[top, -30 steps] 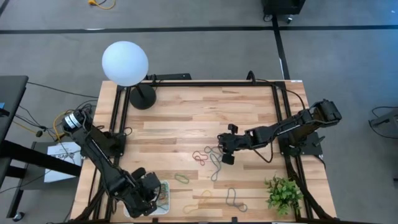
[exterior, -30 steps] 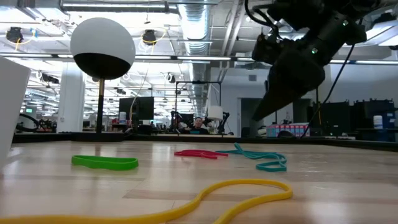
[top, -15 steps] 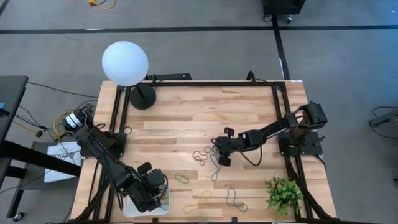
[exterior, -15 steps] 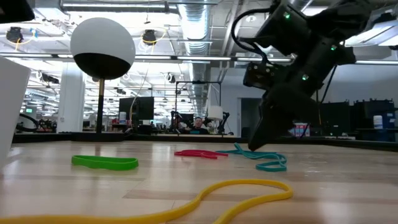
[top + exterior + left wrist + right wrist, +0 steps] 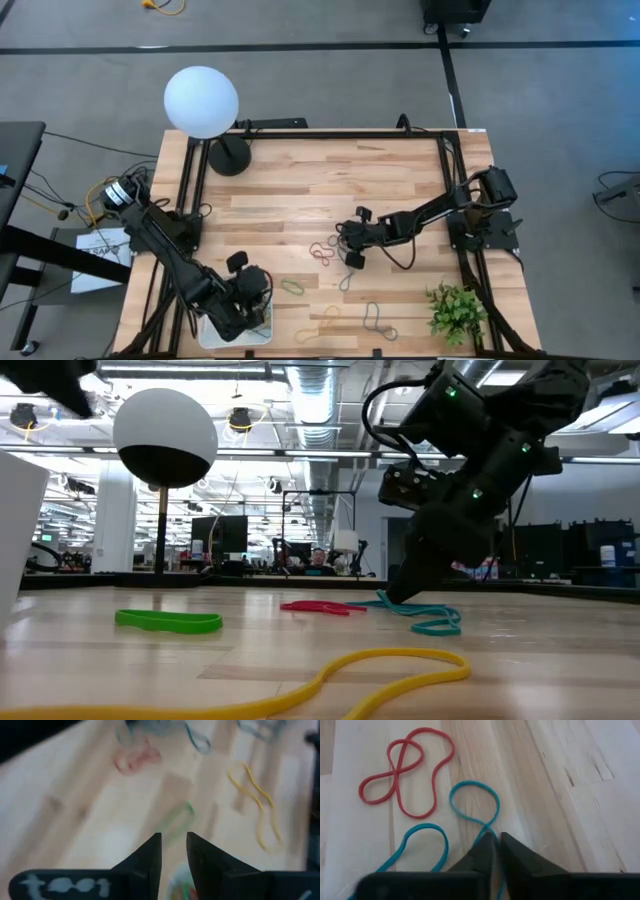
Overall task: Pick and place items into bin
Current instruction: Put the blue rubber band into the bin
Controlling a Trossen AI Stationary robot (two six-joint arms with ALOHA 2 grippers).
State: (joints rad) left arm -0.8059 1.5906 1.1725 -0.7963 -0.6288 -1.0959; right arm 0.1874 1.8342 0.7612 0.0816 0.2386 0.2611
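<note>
Right jaws (image 5: 494, 845) nipping teal band (image 5: 475, 807) – open tabletop (image 5: 300, 195) around, red band (image 5: 405, 767) beside.

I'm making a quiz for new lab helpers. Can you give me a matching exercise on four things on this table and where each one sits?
Things:
1. teal rubber band
2. green rubber band
3. white globe lamp
4. green plant

Places:
A. far left corner of the table
B. near right corner of the table
C. pinched at the right claw tips, mid-table
D. loose on the wood just beside the white bin

Pairs: 1-C, 2-D, 3-A, 4-B
</note>
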